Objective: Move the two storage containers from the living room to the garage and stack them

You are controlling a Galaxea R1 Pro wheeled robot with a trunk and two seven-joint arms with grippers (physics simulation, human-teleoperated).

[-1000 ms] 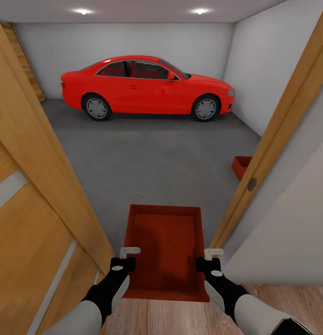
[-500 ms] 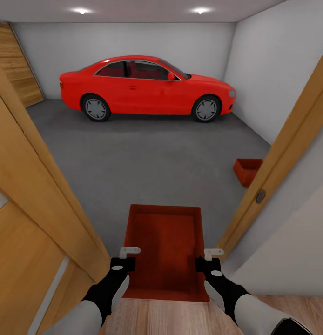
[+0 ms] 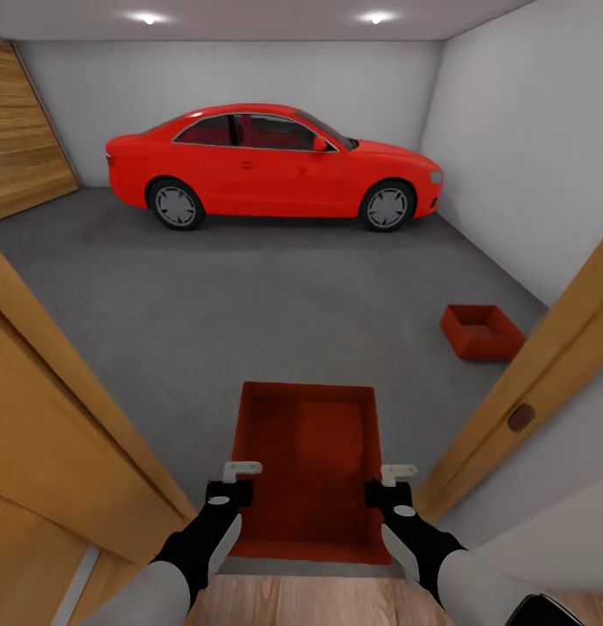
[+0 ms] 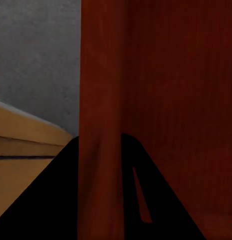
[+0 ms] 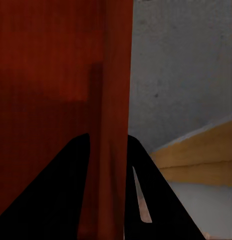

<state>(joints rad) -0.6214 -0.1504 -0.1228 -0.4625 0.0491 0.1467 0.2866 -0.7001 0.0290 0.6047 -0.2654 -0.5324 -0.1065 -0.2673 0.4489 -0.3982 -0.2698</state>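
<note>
A carried container (image 3: 306,469) is being held out over the doorway threshold, well short of the red car (image 3: 271,161). Its left wall is being pinched by the left gripper (image 3: 241,474), whose jaws are closed narrowly across that thin wall, as the left wrist view shows (image 4: 100,150). The right wall is being clamped likewise by the right gripper (image 3: 397,476), seen up close in the right wrist view (image 5: 113,150). The second container (image 3: 481,330) is lying on the garage floor (image 3: 249,304), nearer than the car and off to the right.

A knock against the wooden door frame (image 3: 527,382) is being risked as the base passes through, which could twist the tray out of its thin-walled grips. A misaligned stack is also being risked.

Both trays are shallow, matte orange-red rectangles; the floor is mottled grey concrete.
</note>
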